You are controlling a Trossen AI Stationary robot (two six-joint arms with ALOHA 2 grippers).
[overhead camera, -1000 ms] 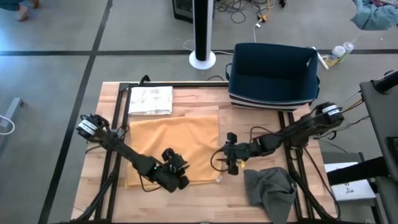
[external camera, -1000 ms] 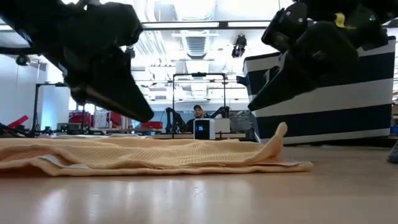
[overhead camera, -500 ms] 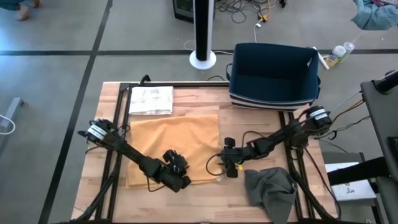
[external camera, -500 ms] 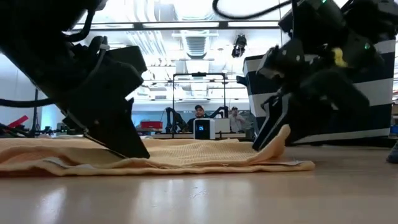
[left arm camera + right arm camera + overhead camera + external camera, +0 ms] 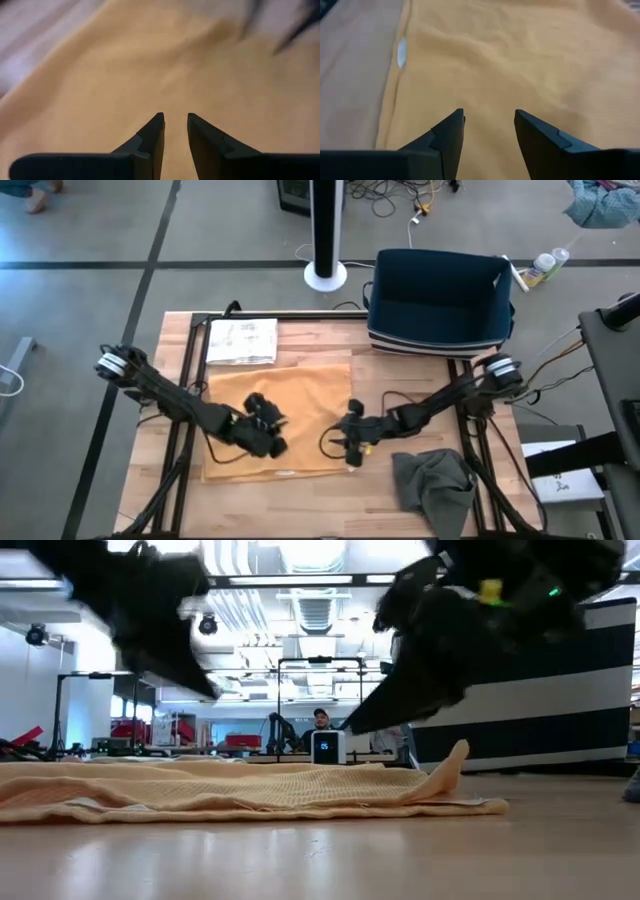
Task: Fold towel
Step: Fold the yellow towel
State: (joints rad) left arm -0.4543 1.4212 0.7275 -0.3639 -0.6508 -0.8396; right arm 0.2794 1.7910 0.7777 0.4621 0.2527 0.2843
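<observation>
Orange towel (image 5: pixel 280 420) spread flat on the table (image 5: pixel 330 490), one near corner raised. Left gripper (image 5: pixel 262 426) above the towel's middle, fingers narrowly apart, empty. Right gripper (image 5: pixel 349 442) over the towel's right edge, fingers wider apart, empty.

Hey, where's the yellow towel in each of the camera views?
High view: towel spread mid-table, left of centre.
Low view: towel low across the left and middle, a raised corner at right.
Left wrist view: towel fills most.
Right wrist view: towel fills most.
Shared landmark: striped bin behind, in high and low views.
</observation>
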